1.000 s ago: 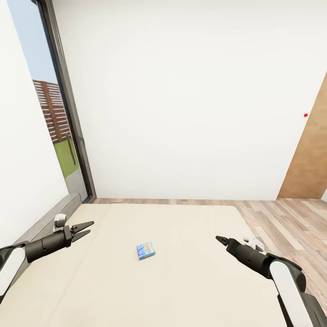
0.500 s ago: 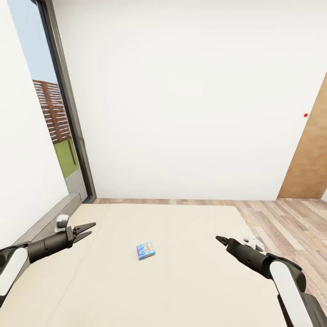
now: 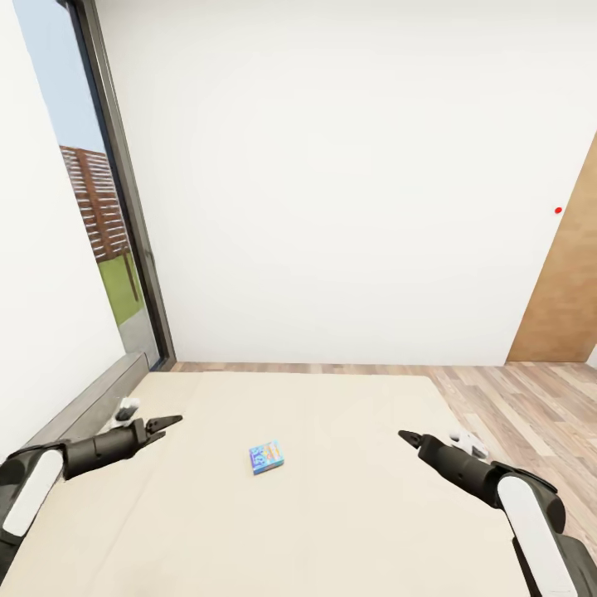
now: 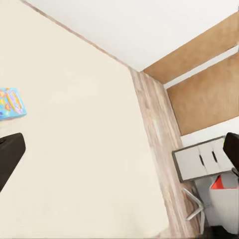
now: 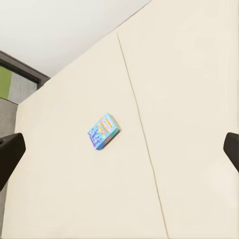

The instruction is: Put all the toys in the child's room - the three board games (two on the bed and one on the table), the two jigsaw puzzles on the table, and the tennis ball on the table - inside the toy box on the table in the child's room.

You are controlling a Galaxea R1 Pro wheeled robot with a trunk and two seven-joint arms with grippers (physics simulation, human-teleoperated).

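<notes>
A board game [image 3: 266, 457] lay flat near the middle of the bed [image 3: 356, 514], untouched and between the two arms, apparently so that either could reach it. The left hand [image 3: 163, 425] hovered beside it with fingers wide open. The right hand [image 3: 406, 436] looked pressed together from the head view, though its wrist camera suggested otherwise, so I could not tell.
</notes>
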